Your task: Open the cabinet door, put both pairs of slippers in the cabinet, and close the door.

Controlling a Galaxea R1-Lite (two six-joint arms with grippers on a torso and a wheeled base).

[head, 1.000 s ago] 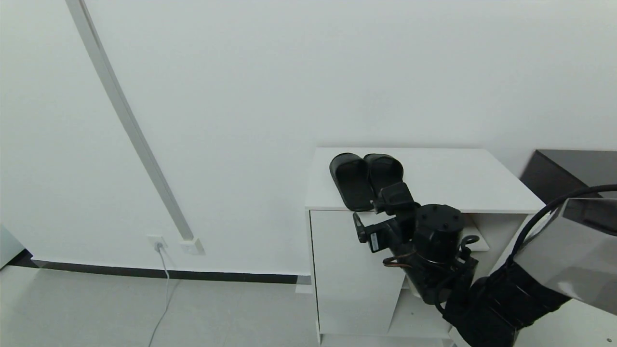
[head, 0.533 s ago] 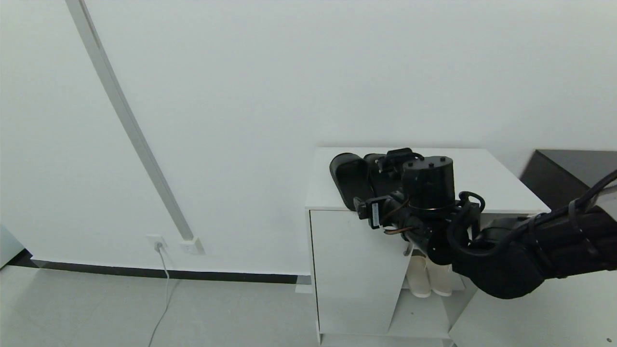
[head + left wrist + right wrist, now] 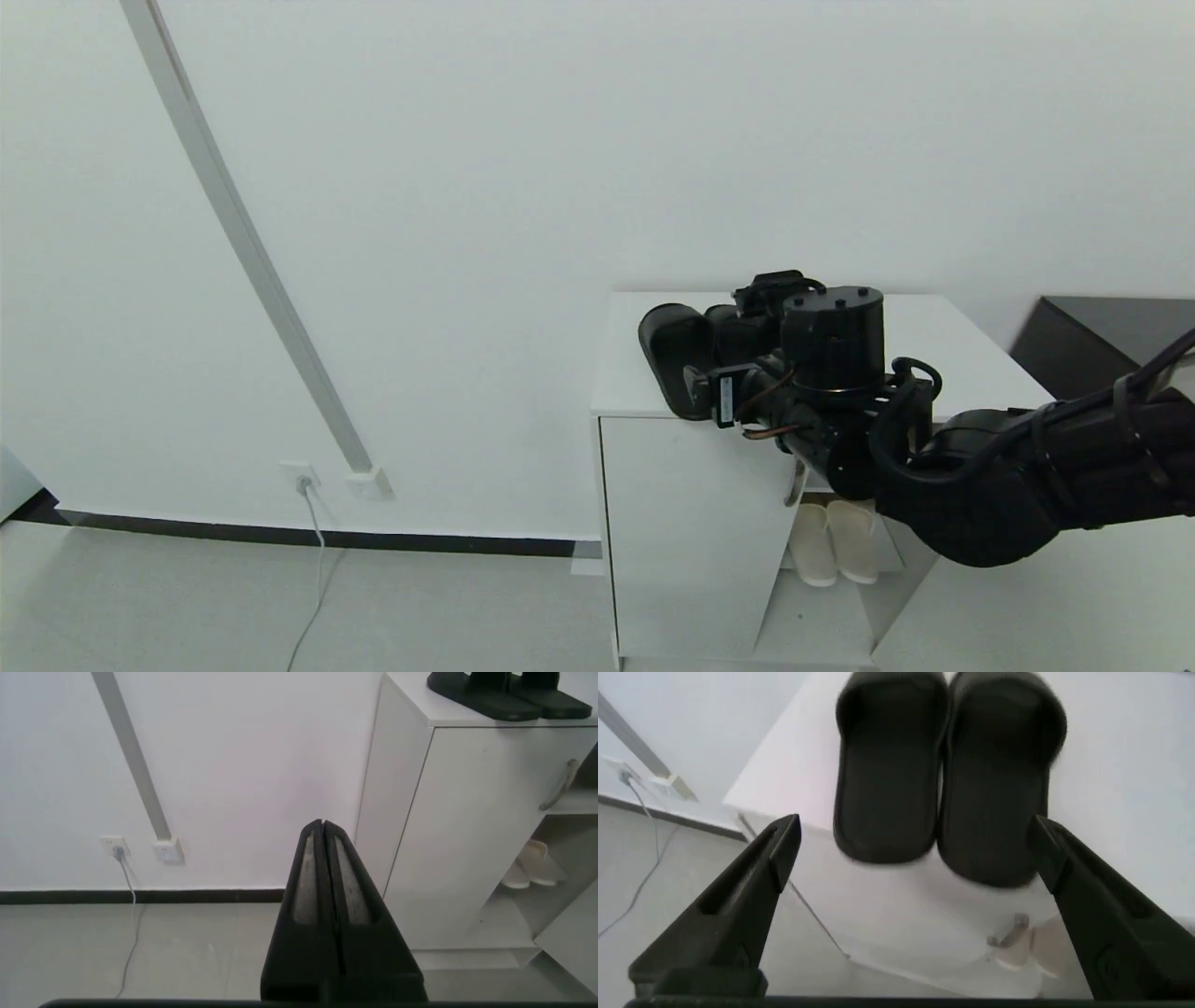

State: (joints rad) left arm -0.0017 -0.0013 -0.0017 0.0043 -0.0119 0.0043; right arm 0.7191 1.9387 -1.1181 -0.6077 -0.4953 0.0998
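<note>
A pair of black slippers (image 3: 674, 359) (image 3: 889, 775) lies side by side on top of the white cabinet (image 3: 943, 359), near its front left corner, heels slightly over the edge. My right gripper (image 3: 747, 322) (image 3: 915, 829) is open wide and hovers just in front of the heels, one finger (image 3: 738, 915) on each side of the pair. A pair of white slippers (image 3: 833, 543) (image 3: 531, 863) stands on a shelf inside the cabinet. My left gripper (image 3: 322, 835) is shut on nothing, held low and away from the cabinet (image 3: 467, 821).
The cabinet's left door (image 3: 691, 532) is closed; the right door (image 3: 1008, 616) stands open toward me. A dark piece of furniture (image 3: 1102, 327) stands to the right. A wall socket with a cable (image 3: 301, 481) and a slanted conduit (image 3: 243, 233) are on the left.
My right arm has risen from in front of the cabinet's opening to the level of its top, bringing the open gripper up to the black slippers. The white slippers have come into sight.
</note>
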